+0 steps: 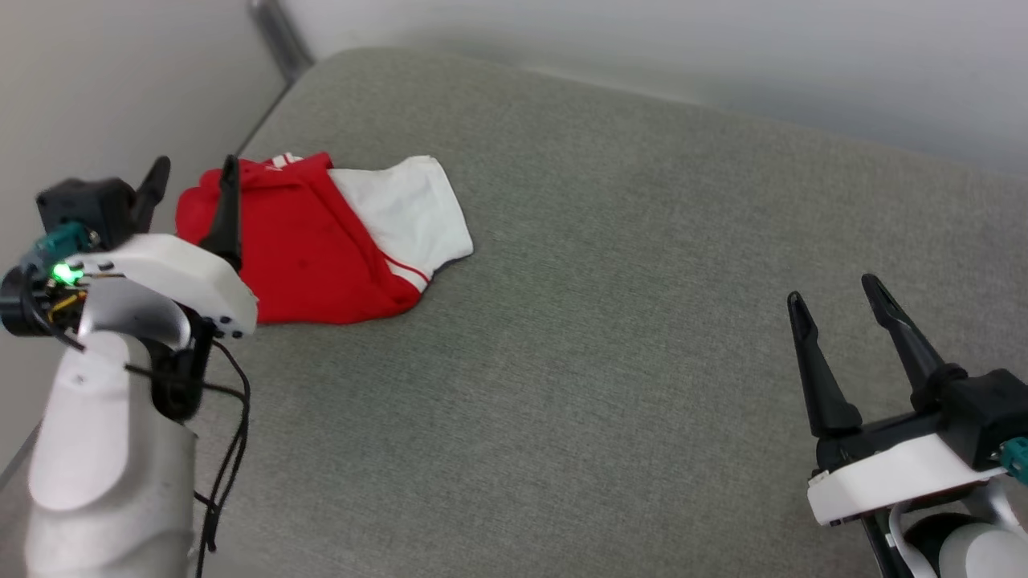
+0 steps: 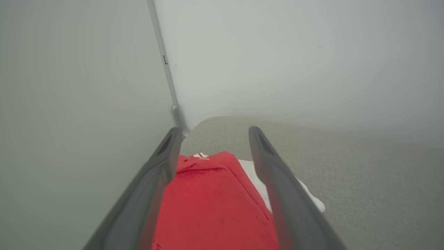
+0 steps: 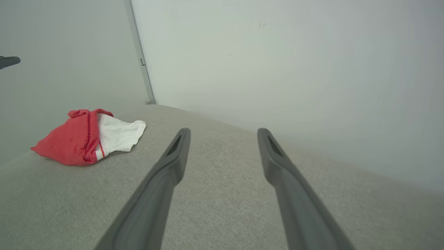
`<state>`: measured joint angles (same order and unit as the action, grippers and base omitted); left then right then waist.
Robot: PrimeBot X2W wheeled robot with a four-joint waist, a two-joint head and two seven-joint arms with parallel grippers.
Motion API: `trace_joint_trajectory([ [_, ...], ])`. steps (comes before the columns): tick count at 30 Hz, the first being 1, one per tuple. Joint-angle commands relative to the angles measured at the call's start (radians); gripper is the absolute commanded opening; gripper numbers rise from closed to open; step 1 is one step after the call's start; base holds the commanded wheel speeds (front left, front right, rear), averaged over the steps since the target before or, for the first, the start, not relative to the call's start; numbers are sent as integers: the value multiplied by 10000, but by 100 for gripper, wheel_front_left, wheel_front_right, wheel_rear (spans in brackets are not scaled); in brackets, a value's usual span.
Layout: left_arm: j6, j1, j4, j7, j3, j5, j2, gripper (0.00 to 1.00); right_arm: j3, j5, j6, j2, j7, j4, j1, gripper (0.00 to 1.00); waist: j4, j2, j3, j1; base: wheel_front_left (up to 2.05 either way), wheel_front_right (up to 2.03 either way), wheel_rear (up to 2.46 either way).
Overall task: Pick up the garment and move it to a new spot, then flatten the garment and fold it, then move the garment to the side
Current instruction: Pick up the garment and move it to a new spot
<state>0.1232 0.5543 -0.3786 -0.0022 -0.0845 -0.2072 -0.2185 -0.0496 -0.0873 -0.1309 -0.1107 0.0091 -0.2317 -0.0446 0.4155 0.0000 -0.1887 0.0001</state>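
The garment [image 1: 313, 241] lies folded into a compact red bundle with a white sleeve on its right side, near the far left corner of the grey cushion. It appears small at the left of the right wrist view [image 3: 83, 137]. My left gripper [image 1: 195, 175] hovers open over the garment's left edge, and the red cloth [image 2: 211, 201] shows between its fingers, not gripped. Far from the garment, at the lower right, my right gripper [image 1: 835, 291] stands open with nothing between its fingers. The printed lettering is hidden.
A grey fabric cushion surface [image 1: 610, 337] spans the scene. Pale walls meet in a corner [image 2: 166, 76] just behind the garment, close to my left gripper. Black cables [image 1: 233, 433] hang from my left arm.
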Motion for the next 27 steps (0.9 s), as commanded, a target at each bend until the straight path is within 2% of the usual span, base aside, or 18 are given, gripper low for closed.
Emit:
trace_joint_trajectory([
  [1,19,164,-70,127,-9,-40,-74,100,-12,-22,3,-57,-13,-49,-158,100,-610,0,-690,-1,0,0,0],
  [10,73,2202,-1670,3660,532,-810,-1559,100,-116,-173,3,-364,-105,-156,-1074,100,-1485,0,-2303,-1,0,0,0],
  [18,80,3097,-2857,6157,1490,-1245,-2644,100,-318,-256,3,-593,-249,-31,-1797,100,-1955,0,-3321,-1,0,0,0],
  [23,0,3306,-3699,7663,1531,-1444,-2955,100,-469,-350,3,-733,-353,98,-2179,100,-2170,0,-3687,-1,0,0,0],
  [27,-219,3147,-4189,8567,1458,-1679,-2871,100,-466,-400,1,-686,-446,242,-2335,100,-2298,0,-3785,-1,0,0,0],
])
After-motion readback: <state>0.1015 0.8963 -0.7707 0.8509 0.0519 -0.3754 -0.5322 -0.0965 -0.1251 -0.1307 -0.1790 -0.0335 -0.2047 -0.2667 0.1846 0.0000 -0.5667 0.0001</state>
